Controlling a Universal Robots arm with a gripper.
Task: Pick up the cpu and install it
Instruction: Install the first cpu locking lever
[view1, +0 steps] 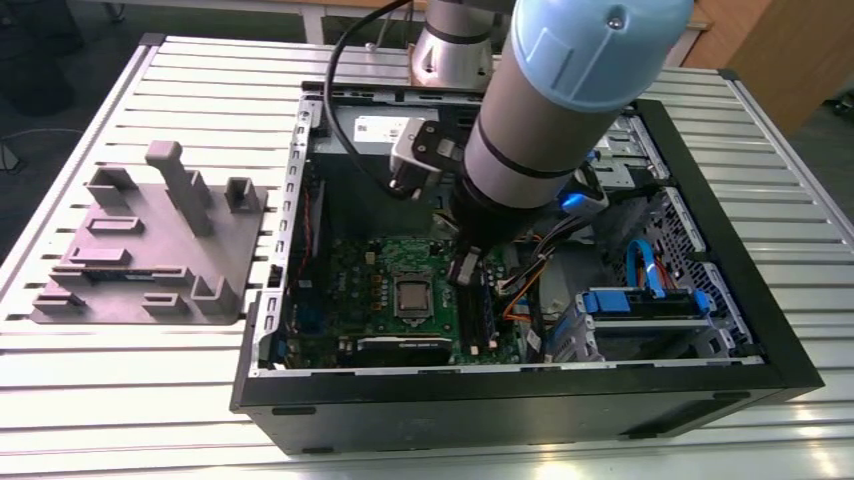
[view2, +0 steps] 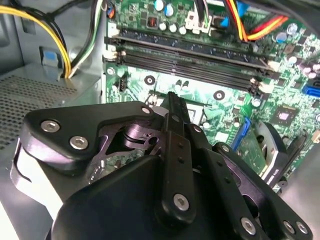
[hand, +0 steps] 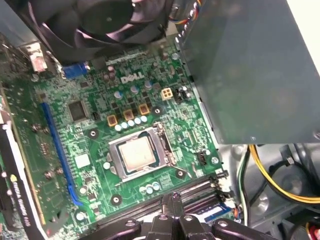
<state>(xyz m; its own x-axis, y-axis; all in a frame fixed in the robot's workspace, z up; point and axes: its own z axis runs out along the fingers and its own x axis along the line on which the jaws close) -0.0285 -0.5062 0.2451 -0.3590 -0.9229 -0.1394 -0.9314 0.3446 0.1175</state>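
Silver-gray, the cpu (hand: 136, 152) lies flat in its socket on the green motherboard (hand: 90, 165), framed by the socket's metal bracket; the exterior view shows it too (view1: 412, 294). Just off it, above the memory slots (view2: 190, 57), hangs the black gripper (hand: 172, 202), fingers (view2: 176, 120) pressed together with nothing between them. Yellow cables (hand: 272, 180) run beside the gripper, the gray power supply box (hand: 250, 70) beyond it.

Computer cases: one, open (view1: 534, 385)
Motherboards: one, green (hand: 95, 165)
CPUs: one, seated in socket (hand: 136, 152)
Case fans: one (hand: 100, 20)
Gray fixture trays: one (view1: 140, 245)
Robot arms: one (view1: 561, 110)
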